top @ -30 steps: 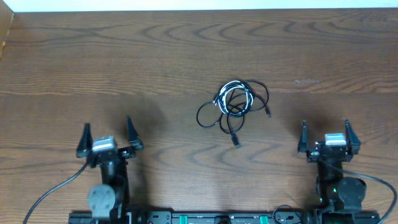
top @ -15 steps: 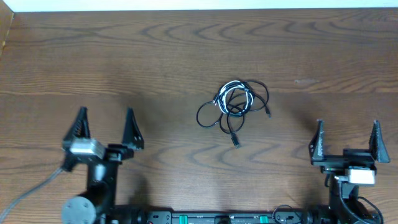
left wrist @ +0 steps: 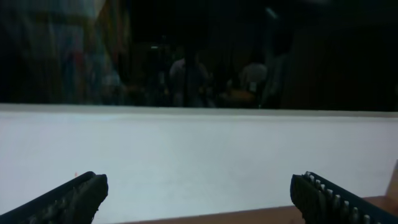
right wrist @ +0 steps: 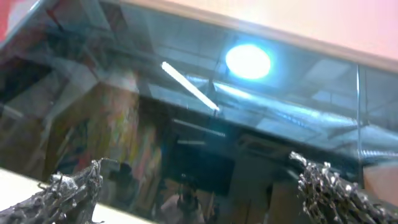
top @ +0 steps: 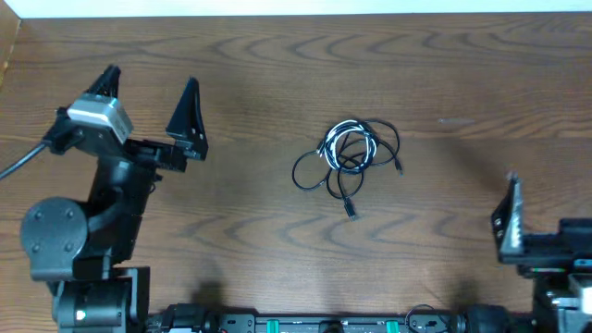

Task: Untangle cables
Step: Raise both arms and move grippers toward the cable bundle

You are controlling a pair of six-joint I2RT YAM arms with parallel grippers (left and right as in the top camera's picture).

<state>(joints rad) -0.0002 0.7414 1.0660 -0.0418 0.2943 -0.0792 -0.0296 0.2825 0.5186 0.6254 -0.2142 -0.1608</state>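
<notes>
Overhead view with both wrist views, start of the approach. The left gripper (top: 152, 76) has risen from its low rest pose of a second ago and moved forward, its jaws spread wide and holding nothing. The right gripper (right wrist: 196, 160), jaws equally wide apart and empty, has lifted and drifted right until only one finger shows at the frame's edge. Both wrist cameras now face the room, not the table (top: 277, 55). The cables (top: 347, 157), black and white loops knotted together, lie unmoved at mid-table, well apart from both tools. Judged from this, untangling has not begun; the arms are only deploying.
</notes>
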